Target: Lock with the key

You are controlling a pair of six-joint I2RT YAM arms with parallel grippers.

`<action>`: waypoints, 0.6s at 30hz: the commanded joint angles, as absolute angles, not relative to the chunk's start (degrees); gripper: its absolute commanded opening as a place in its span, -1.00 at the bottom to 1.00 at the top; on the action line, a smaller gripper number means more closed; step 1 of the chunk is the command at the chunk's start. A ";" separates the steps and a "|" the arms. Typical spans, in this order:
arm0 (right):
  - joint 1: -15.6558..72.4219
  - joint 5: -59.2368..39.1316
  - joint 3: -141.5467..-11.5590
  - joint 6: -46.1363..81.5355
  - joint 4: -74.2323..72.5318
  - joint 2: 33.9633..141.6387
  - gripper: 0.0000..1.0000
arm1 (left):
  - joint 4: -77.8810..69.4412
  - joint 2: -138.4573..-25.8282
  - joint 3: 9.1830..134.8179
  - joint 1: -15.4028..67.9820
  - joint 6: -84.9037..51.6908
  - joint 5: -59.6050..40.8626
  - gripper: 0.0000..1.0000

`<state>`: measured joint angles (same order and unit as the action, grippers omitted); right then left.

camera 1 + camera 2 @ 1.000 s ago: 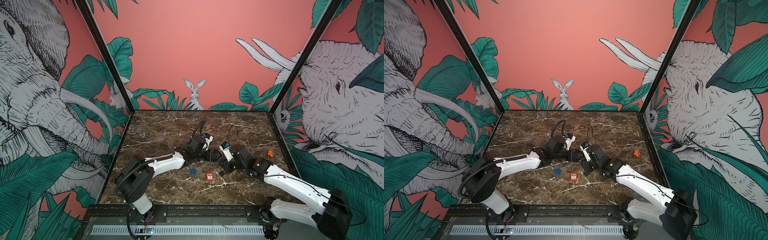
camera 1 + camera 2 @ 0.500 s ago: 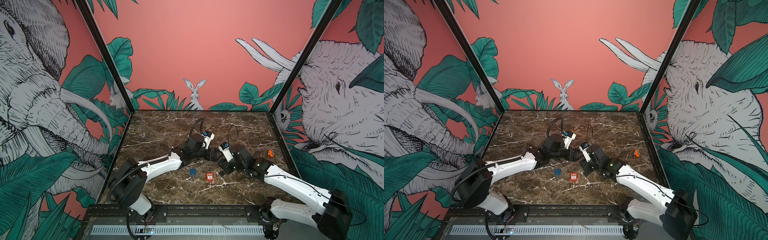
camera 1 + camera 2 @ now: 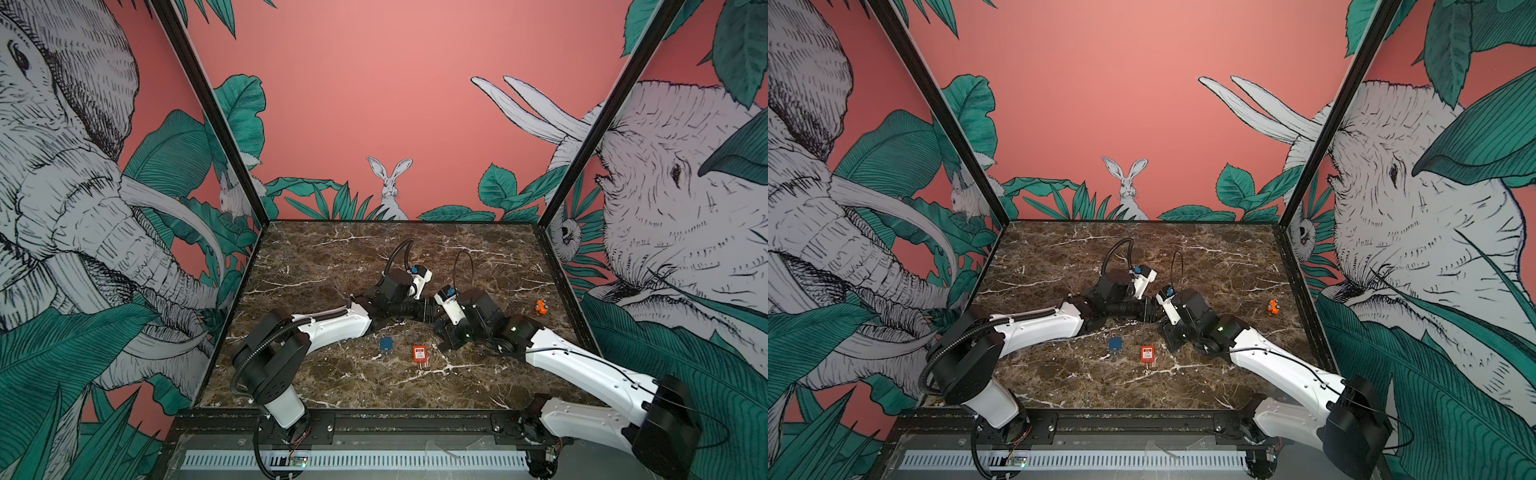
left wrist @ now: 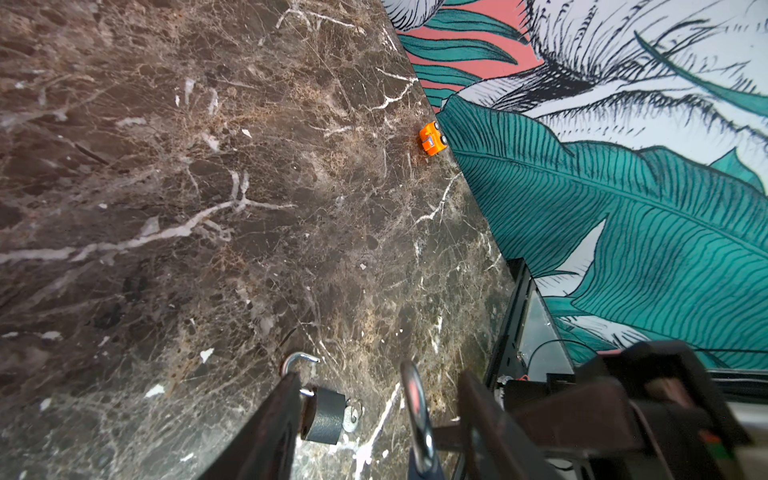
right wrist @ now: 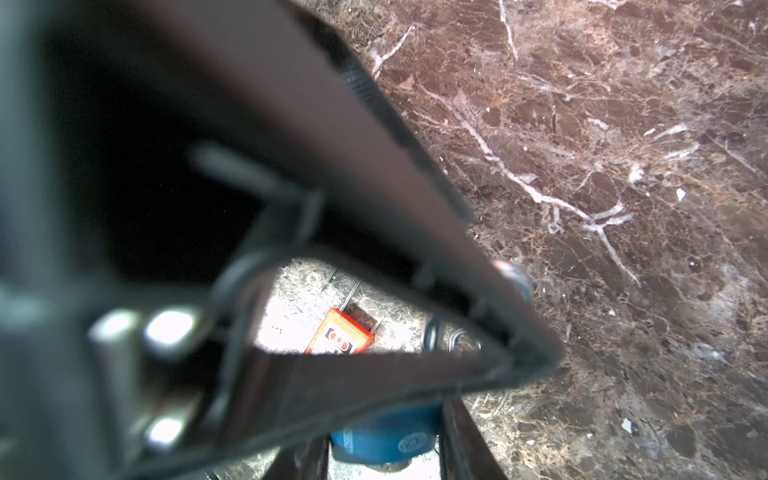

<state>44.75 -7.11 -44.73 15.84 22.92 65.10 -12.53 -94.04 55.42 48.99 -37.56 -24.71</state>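
Surrounding walls: pink panels are seen on three sides, printed with grey elephants, a rabbit and green leaves. Black posts are set in the back corners.
Table: a dark brown marble top, veined in white, is enclosed by the walls. Its near edge is bordered by a black rail.
Left pincer: found at the middle of the table. Its fingers are held apart on either side of a silver shackle, with a gap on each side.
Right pincer: closed on the blue padlock, whose shackle is the one between the left fingers.
Grey padlock: laid on the marble just beside a left finger, with its shackle open.
Key: a small silver ring is seen at the grey padlock's base, but whether a key is attached cannot be told.
Red padlock: laid flat nearer the front edge, beside a blue square.
Toy car: orange, set near the right wall.
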 commanded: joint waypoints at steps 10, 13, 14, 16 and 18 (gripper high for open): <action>45.16 -7.22 -46.57 14.93 19.15 65.82 -0.49 | -12.05 -95.60 58.28 49.97 -36.85 -26.78 -0.28; 45.13 -6.56 -47.03 14.68 19.33 66.07 -0.48 | -11.77 -96.18 58.54 50.18 -36.88 -27.05 -0.37; 45.09 -6.48 -47.06 14.51 19.28 66.09 -0.48 | -11.70 -96.32 58.67 50.25 -36.78 -27.15 -0.37; 45.09 -6.47 -47.31 14.41 19.18 66.18 -0.48 | -11.43 -96.48 58.78 50.36 -36.65 -26.92 -0.37; 45.09 -6.70 -47.66 14.33 19.32 66.41 -0.48 | -11.16 -96.74 58.91 50.45 -36.47 -26.89 -0.44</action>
